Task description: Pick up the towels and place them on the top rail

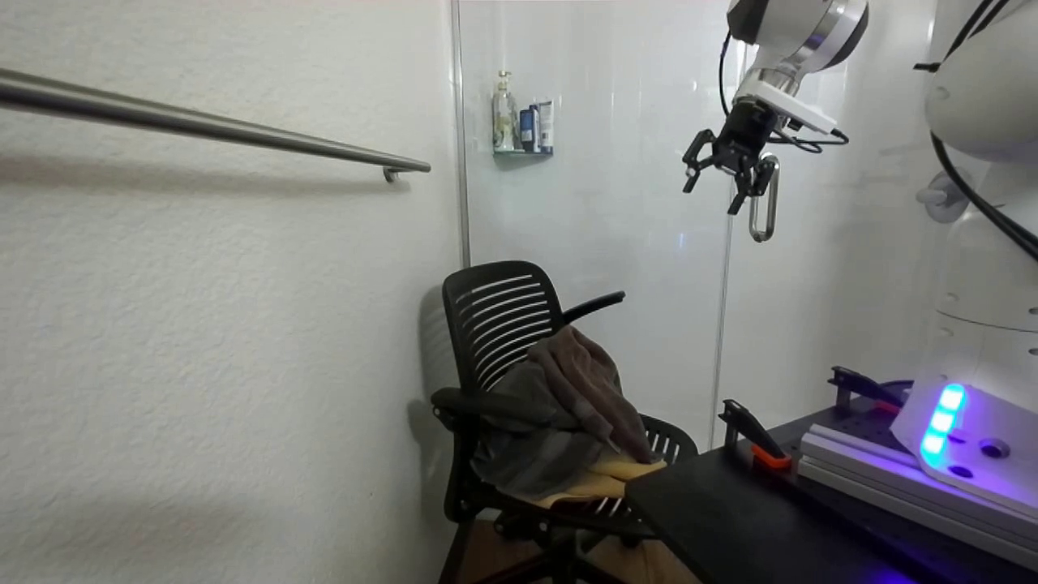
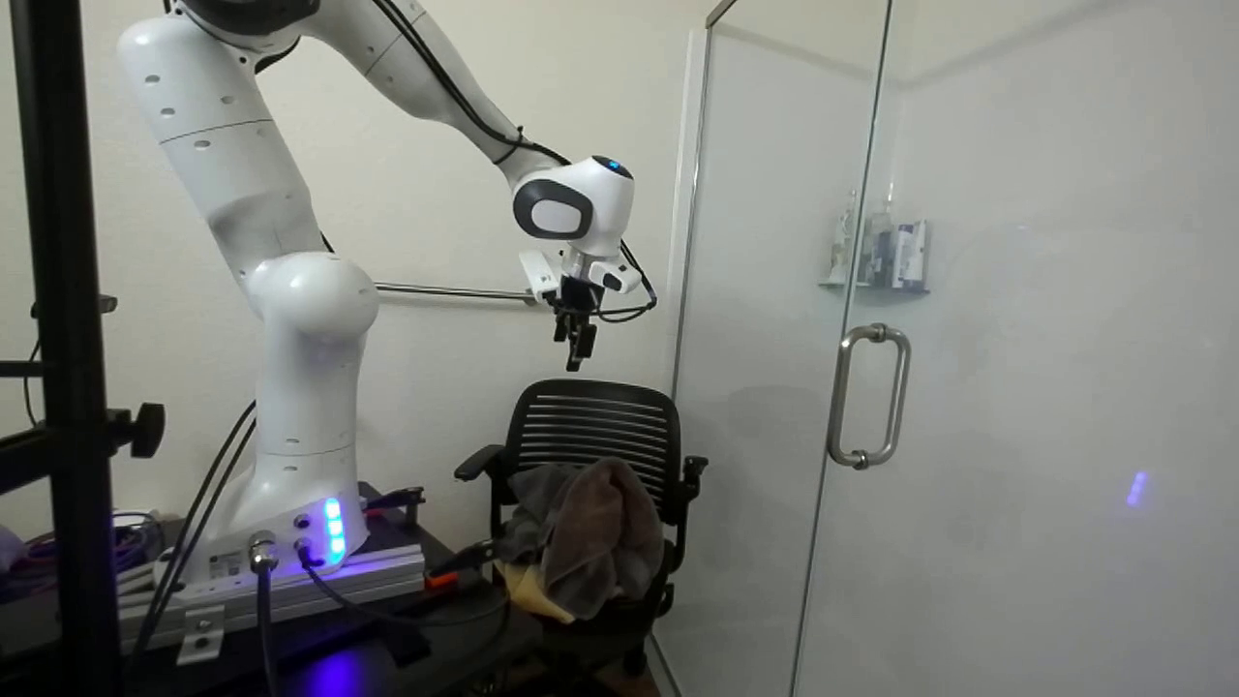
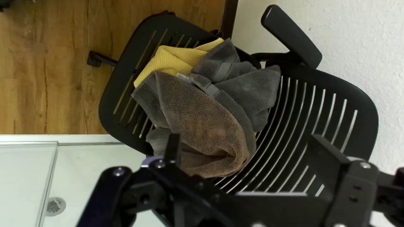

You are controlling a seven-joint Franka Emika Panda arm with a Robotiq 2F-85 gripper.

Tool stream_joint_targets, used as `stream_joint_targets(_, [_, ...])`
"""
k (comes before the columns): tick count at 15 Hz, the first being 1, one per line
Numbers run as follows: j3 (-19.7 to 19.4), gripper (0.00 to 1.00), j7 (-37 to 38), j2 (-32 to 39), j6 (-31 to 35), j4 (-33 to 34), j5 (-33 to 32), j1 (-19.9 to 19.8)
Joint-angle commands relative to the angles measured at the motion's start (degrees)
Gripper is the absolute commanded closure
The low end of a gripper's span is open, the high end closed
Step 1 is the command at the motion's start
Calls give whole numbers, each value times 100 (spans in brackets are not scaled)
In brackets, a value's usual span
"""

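I have the fingers (image 3: 173,149) spread wide, empty; the brown towel (image 3: 205,123) hides part of the yellow cloth (image 3: 173,59).

In the wrist view, wood floor (image 3: 60,60) is noted at ten o'clock, white wall (image 3: 372,34) at two, black chair (image 3: 363,126) centrally; in an exterior view, glass door (image 2: 1016,416) at three.

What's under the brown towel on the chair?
Gray toweling and a yellow cloth show past the edges of the brown towel, with the black chair seat below. How far either runs beneath it is covered, as is anything else there.
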Motion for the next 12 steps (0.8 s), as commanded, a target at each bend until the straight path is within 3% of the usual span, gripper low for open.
stream_joint_targets(1, [353,0,-247,909,324,467,-49,158])
stream_joint_targets(7, [1171,0,862,2629,398,1633,-1574,86])
stream_joint_targets(9, [1238,0,963,2883,55,1990,-1585,125])
stream_joint_targets(10, [1249,0,908,2527,370,1540,-1504,92])
stream_joint_targets(12, [1289,0,924,2723,360,1677,-1507,96])
